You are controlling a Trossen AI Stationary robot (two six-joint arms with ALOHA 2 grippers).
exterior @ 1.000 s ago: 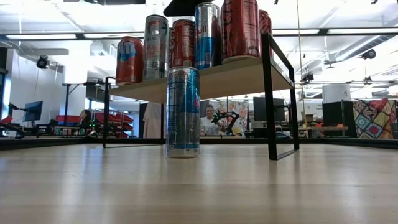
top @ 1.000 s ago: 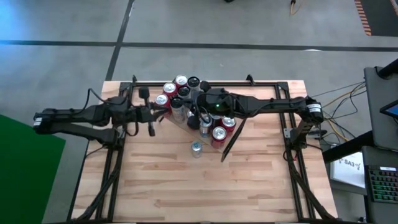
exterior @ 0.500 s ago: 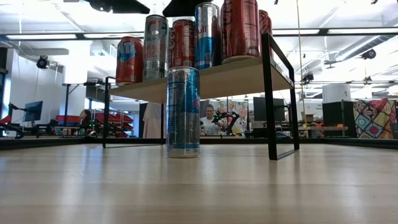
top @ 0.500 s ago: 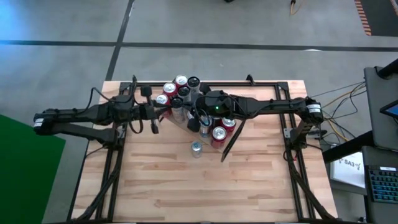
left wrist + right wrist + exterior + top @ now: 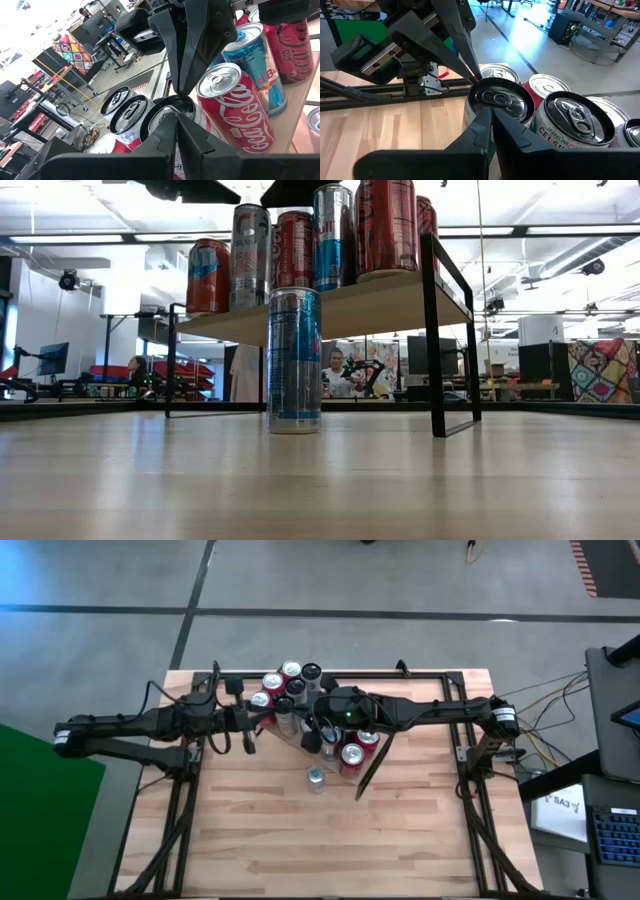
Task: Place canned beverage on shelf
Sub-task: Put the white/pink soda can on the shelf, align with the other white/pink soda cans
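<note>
The light-wood shelf [image 5: 385, 298] stands at the table's far middle and bears several cans, red, silver and blue [image 5: 290, 690]. A silver-blue can [image 5: 316, 778] stands upright on the tabletop in front of it, touched by no gripper; it also shows in the low view [image 5: 294, 360]. My left gripper [image 5: 176, 116] and my right gripper [image 5: 491, 113] are both shut. They meet from opposite sides at a dark-topped can [image 5: 496, 98] standing on the shelf among the others. My left gripper's shut fingertips [image 5: 170, 122] stand against the dark-topped can's top rim [image 5: 165, 106] on its left side, coming slanting down from the table's left. The can stands upright on the shelf. My right gripper's shut fingertips [image 5: 485, 120] stand against the same can's top rim [image 5: 487, 106] on its opposite side, coming slanting down from the table's right. The left gripper's fingertips show at the rim's far side [image 5: 476, 79].
Close around the dark-topped can stand a Coca-Cola can [image 5: 235, 112], a blue Red Bull can [image 5: 260, 65] and a silver sparkling-water can [image 5: 572, 125]. The shelf's black end frame [image 5: 432, 330] stands to the right. The tabletop's near half [image 5: 330, 840] is bare wood.
My left gripper has moved a little toward the cans on the shelf; its dark body now shows at the top left of the low view. The cans have kept still.
</note>
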